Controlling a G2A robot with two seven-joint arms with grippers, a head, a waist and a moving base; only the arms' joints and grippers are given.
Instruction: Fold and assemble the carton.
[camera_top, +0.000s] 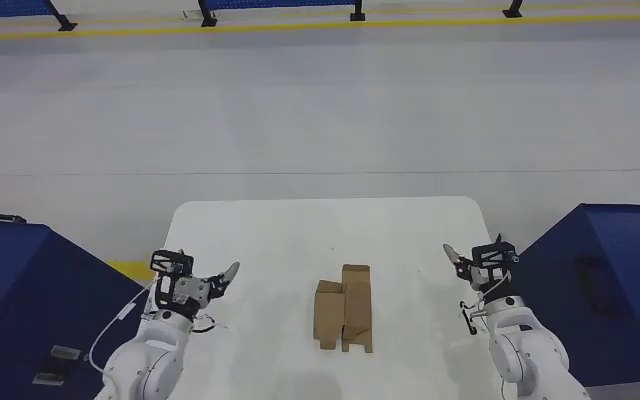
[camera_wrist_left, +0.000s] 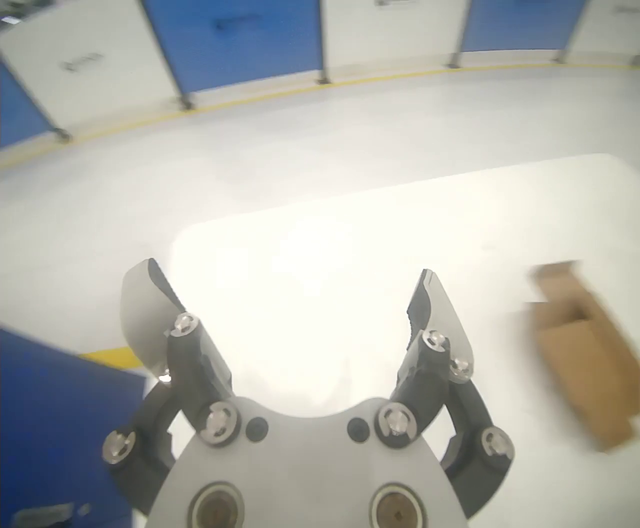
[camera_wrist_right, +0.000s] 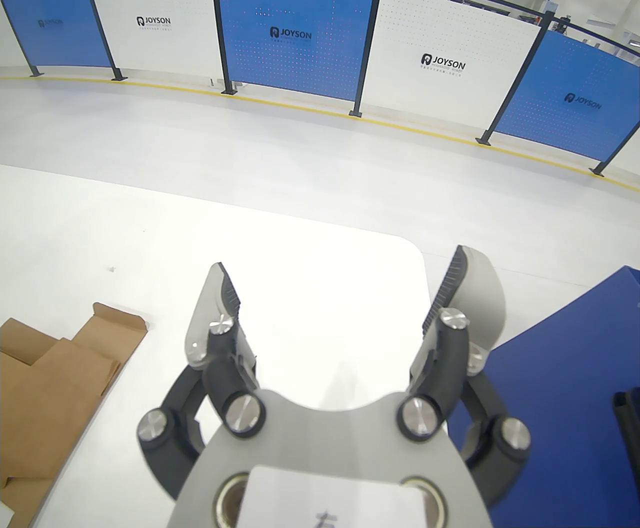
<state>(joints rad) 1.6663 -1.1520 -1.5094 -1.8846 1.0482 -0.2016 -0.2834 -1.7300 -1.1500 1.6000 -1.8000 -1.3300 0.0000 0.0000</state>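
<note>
Carton (camera_top: 344, 310) flat on table (camera_top: 280, 240) centre, long axis running near-to-far.

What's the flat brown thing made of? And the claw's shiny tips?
The carton looks like plain brown cardboard: matte, with creased flaps. The right claw has fingers that seem smooth silvery metal, with dark ribbed pads, maybe rubber.

The left arm (camera_top: 150, 355) is sitting at the near left, with the left gripper (camera_wrist_left: 287, 280) pointing far and slightly right, its fingers spreading wide apart. The right arm (camera_top: 525, 350) is sitting at the near right, with the right gripper (camera_wrist_right: 340, 270) pointing far and slightly left, its fingers likewise gaping wide.
</note>
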